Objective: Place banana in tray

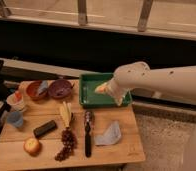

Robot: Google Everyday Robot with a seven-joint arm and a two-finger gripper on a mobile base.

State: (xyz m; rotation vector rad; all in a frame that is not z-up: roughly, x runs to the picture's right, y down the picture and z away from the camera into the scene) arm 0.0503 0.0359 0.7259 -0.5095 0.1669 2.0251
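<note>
The banana, pale yellow and tapered, lies on the wooden table just left of the tray's front left corner. The green rectangular tray sits at the table's back right. My white arm reaches in from the right, and its gripper hangs over the middle of the tray, open with nothing between its fingers. The gripper is well to the right of and behind the banana. The arm covers the right part of the tray.
A purple bowl and a brown bowl stand left of the tray. A dark grape bunch, an apple, a black block, a black-handled utensil, a blue-grey cloth and two cups share the table.
</note>
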